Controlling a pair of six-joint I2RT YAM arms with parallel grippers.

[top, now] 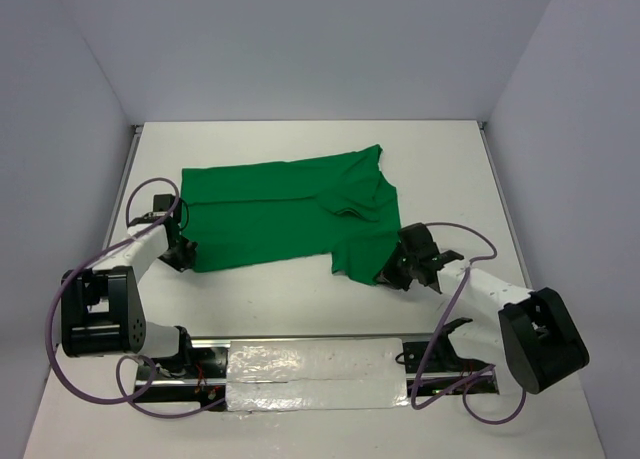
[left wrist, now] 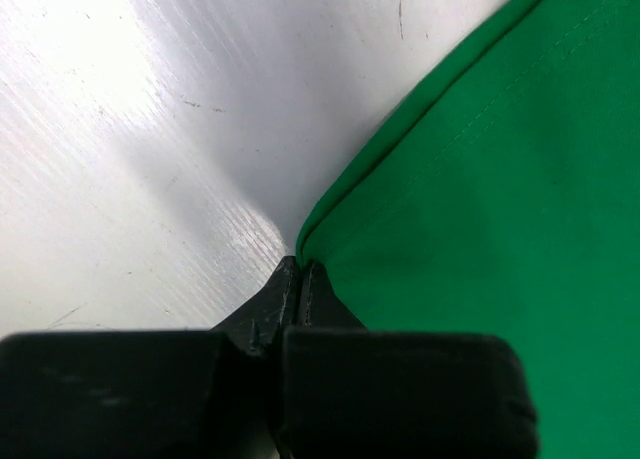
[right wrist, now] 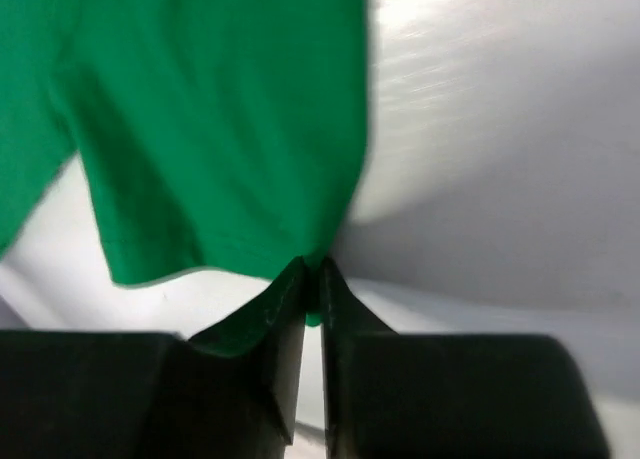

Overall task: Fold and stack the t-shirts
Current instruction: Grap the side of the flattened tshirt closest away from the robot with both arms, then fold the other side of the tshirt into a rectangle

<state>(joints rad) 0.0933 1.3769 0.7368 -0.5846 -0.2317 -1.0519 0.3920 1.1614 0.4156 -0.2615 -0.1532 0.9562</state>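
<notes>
1. Between the two grippers and beyond them, the green t-shirt (top: 280, 214) lies spread on the white surface (top: 300, 299), its long side running from the left gripper (top: 183, 251) across to the right gripper (top: 395, 271)
2. The left gripper is clenched, its fingertips pressed together right on the shirt's near-left corner. In the left wrist view the hemmed corner of the t-shirt (left wrist: 500, 179) comes to a point exactly at the left gripper (left wrist: 300, 269) and seems pinched there
3. From that gripper the cloth fans out ahead and to the right – flat, with a stitched hem along its edge – while bare surface (left wrist: 150, 129) fills the area ahead and to the left
4. The right gripper grasps the shirt's near-right edge. In the right wrist view the right gripper (right wrist: 312, 274) has its fingers nearly touching, and a sliver of green shows in the narrow slit between them
5. Ahead and to the left of this gripper the t-shirt (right wrist: 220, 109) hangs in soft folds with a shadow under its edge, so this part looks raised off the surface (right wrist: 500, 179) – the view is blurred, so finer detail is hard to tell
6. Near the right gripper, in the top view, the cloth is rumpled and doubled over itself, whereas near the left gripper it lies smooth
</notes>
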